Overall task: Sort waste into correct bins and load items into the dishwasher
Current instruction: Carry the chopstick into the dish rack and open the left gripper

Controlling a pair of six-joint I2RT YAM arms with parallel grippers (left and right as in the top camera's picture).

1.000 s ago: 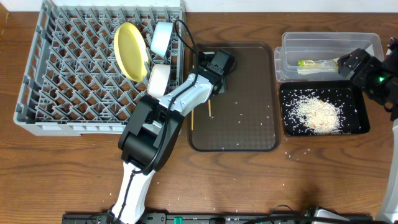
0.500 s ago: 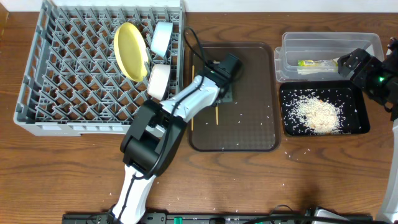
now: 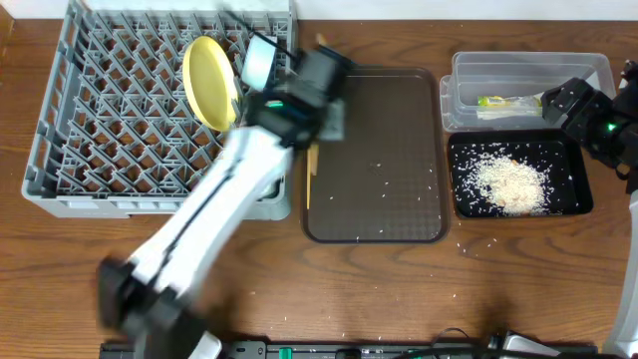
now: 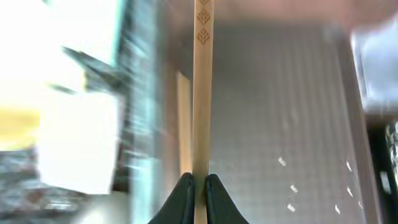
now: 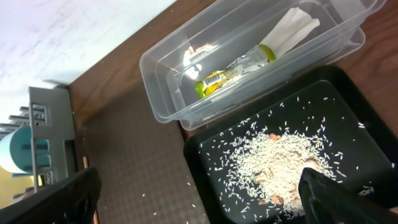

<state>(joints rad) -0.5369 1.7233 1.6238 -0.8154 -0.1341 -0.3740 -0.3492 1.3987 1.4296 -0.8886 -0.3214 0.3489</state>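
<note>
My left gripper [image 4: 199, 177] is shut on a pale wooden chopstick [image 4: 203, 87], which runs straight out from between the jaws. In the overhead view the left gripper [image 3: 322, 100] is blurred, above the brown tray's [image 3: 389, 170] left edge by the grey dish rack [image 3: 70, 150]. A second chopstick [image 3: 310, 175] lies along that tray edge and also shows under the held one as a second chopstick [image 4: 184, 118]. My right gripper [image 3: 588, 108] stands open with nothing in it, over the clear bin [image 3: 528, 75] and the black bin [image 3: 513, 179] of rice.
The rack holds an upright yellow plate [image 3: 209, 80] and a pale cup [image 3: 259, 60]. A wrapper [image 5: 236, 71] lies in the clear bin [image 5: 186, 68]. Rice [image 5: 280, 158] fills the black bin, and loose grains dot the tray [image 5: 137, 155] and the wooden table [image 3: 478, 299].
The left gripper shut on a chopstick from the tray, then swung left and back toward the rack with it. The right arm has not moved.
</note>
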